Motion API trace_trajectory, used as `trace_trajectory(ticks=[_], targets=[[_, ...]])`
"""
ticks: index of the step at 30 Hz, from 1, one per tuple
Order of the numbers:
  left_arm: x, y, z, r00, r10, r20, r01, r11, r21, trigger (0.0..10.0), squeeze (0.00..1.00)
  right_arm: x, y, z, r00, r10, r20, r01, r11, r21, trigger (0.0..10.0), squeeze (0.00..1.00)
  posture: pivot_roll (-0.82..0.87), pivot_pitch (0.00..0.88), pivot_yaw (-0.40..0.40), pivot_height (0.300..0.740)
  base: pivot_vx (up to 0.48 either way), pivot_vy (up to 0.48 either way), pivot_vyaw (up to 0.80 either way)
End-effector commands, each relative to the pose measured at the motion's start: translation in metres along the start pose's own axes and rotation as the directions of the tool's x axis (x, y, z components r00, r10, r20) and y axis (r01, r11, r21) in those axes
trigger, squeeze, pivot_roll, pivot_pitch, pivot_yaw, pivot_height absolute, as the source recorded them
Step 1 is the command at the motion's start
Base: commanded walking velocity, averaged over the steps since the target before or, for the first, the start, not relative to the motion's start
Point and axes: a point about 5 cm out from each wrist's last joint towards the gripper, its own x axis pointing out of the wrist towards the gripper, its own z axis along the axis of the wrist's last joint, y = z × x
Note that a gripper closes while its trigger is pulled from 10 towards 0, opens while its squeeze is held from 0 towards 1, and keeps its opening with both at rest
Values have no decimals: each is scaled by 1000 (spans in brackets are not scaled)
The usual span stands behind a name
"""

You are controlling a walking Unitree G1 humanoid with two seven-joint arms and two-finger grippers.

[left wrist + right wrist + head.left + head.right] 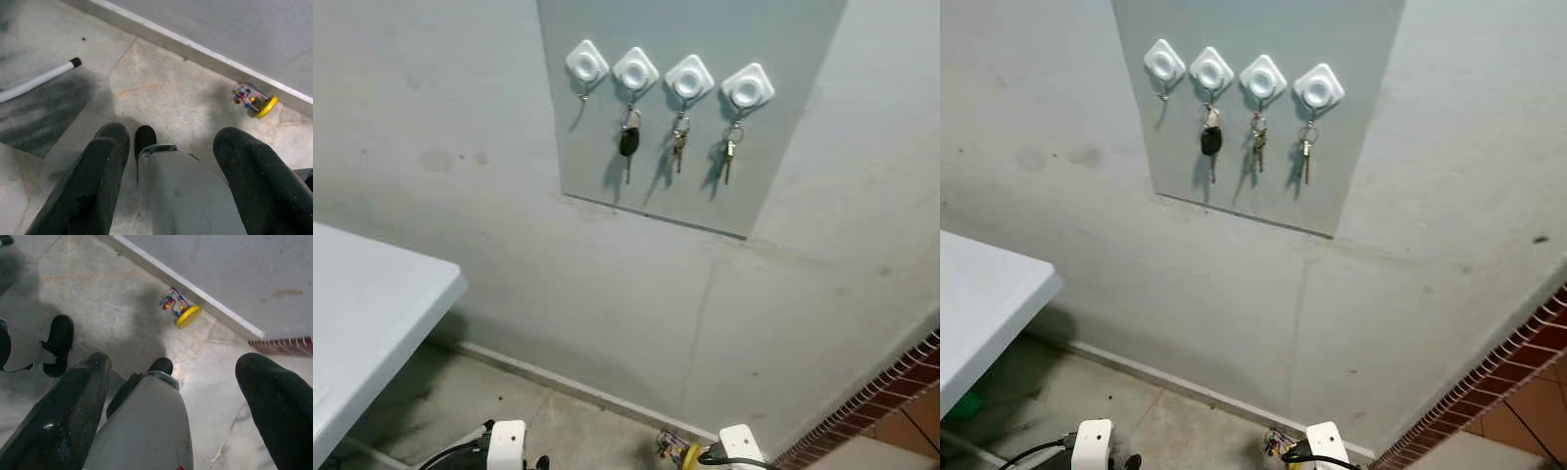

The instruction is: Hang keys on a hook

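Both tools hang low over the floor, left tool and right tool, fingers spread wide, nothing held.

Up on the wall panel, three hooks carry keys; the leftmost hook is bare. I see no loose keys to grab, so my guess: find a set first, then lift its ring squarely over that free hook.

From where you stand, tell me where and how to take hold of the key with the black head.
Grip the black head of the key on the second hook from the left, not the thin blade below it. It hangs flat against the grey board, so come straight from the front, fingers either side of the head, and lift up off the hook.
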Motion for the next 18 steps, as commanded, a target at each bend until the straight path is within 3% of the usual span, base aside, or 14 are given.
trace_trajectory(ticks=[1, 18], targets=[[-1, 2, -3, 1000, 8, -15, -8, 1000, 2, 10000, 0, 1, 1, 3, 1000, 5, 1, -5, 1000, -22, 10000, 0, -107, 0, -13, 740, 0, 0, 800], [0, -1, -3, 1000, -2, -13, 2, 1000, 12, 10000, 0, 1, 2, 5, 1000, 17, -3, -17, 997, -78, 10000, 0, -94, 0, -31, 740, 0, 0, 800]])
